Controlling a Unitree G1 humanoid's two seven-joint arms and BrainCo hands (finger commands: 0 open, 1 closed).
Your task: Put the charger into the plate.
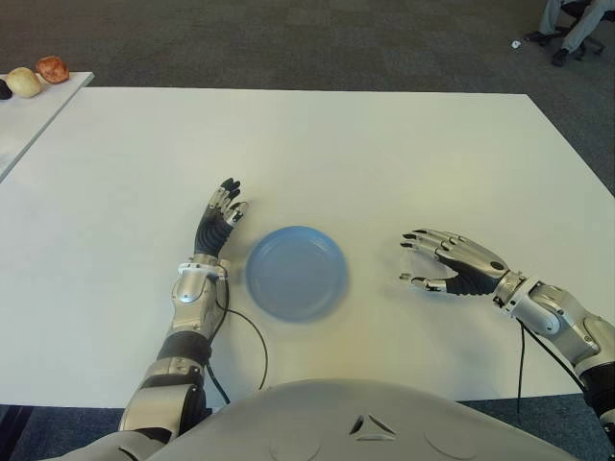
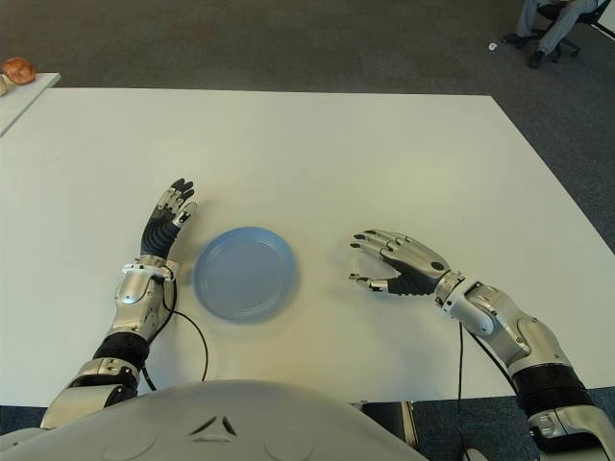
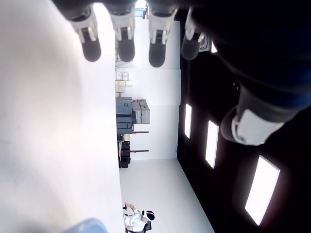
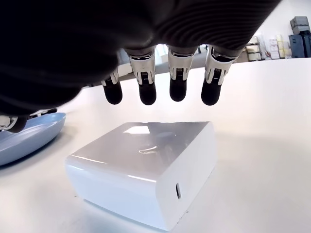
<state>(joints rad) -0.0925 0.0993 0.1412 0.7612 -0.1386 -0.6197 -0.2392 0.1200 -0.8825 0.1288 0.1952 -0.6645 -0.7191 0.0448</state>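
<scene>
A white counter [image 1: 317, 144] fills most of the frame. At upper left, a second counter [image 1: 19, 120] carries roundish food items [image 1: 38, 75]. At upper right, a seated person's legs [image 1: 567, 29] show on dark carpet [image 1: 288, 43].

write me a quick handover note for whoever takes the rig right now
Right hand: open, fingers spread above the white charger, not gripping it.
Left hand: open, holding nothing, left of the blue plate.
Charger lies on the white table, to the right of the plate; the eye views hide it under the right hand.
Done: reach to the charger. Left: grasp it, carry it left, set it in the plate.
</scene>
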